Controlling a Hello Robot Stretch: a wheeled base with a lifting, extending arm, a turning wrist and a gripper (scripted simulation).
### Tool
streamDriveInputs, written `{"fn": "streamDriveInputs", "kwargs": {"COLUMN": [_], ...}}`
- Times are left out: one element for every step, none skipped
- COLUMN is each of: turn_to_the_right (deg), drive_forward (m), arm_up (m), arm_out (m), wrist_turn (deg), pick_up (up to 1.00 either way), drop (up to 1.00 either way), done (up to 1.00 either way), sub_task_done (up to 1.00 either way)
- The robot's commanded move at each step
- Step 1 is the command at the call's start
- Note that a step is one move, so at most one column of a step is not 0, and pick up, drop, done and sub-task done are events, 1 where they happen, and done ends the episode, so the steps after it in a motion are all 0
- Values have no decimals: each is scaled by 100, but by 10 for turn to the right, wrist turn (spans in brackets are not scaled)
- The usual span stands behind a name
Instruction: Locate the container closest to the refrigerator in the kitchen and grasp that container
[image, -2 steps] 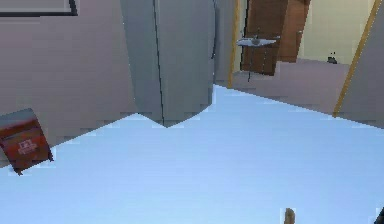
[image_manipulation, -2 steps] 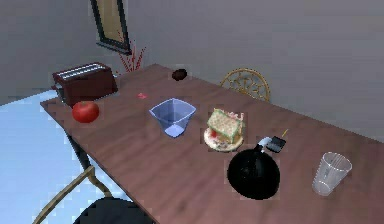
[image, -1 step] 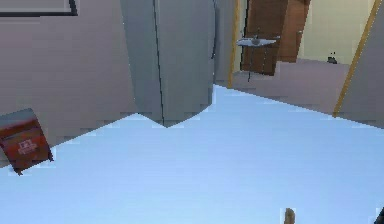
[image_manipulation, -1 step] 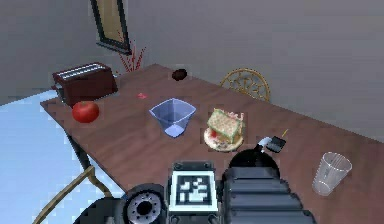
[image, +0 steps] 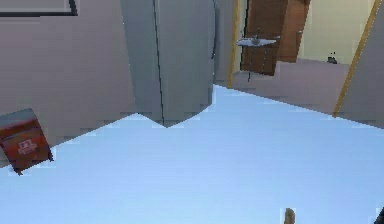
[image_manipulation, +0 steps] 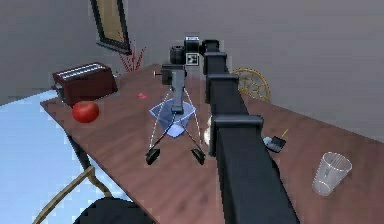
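A tall grey refrigerator stands at the far wall in the forward view. In the arm side view my arm's dark bar reaches out over a brown table. My gripper hangs over the tabletop, its two thin fingers ending in dark tips. A translucent bluish container-like thing lies on the table at the gripper, so I cannot tell whether the gripper holds anything. A clear glass cup stands near the table's right end.
On the table are a red-brown toaster, a red round fruit and a small dark item. Chairs stand around it. A red box sits by the left wall; a doorway opens beyond the refrigerator.
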Motion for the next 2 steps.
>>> {"fn": "streamDriveInputs", "kwargs": {"turn_to_the_right": [0, 0], "drive_forward": [0, 0], "arm_up": [0, 0], "arm_out": [0, 0], "wrist_turn": [450, 450], "pick_up": [0, 0], "drop": [0, 0], "done": [0, 0], "sub_task_done": [0, 0]}}
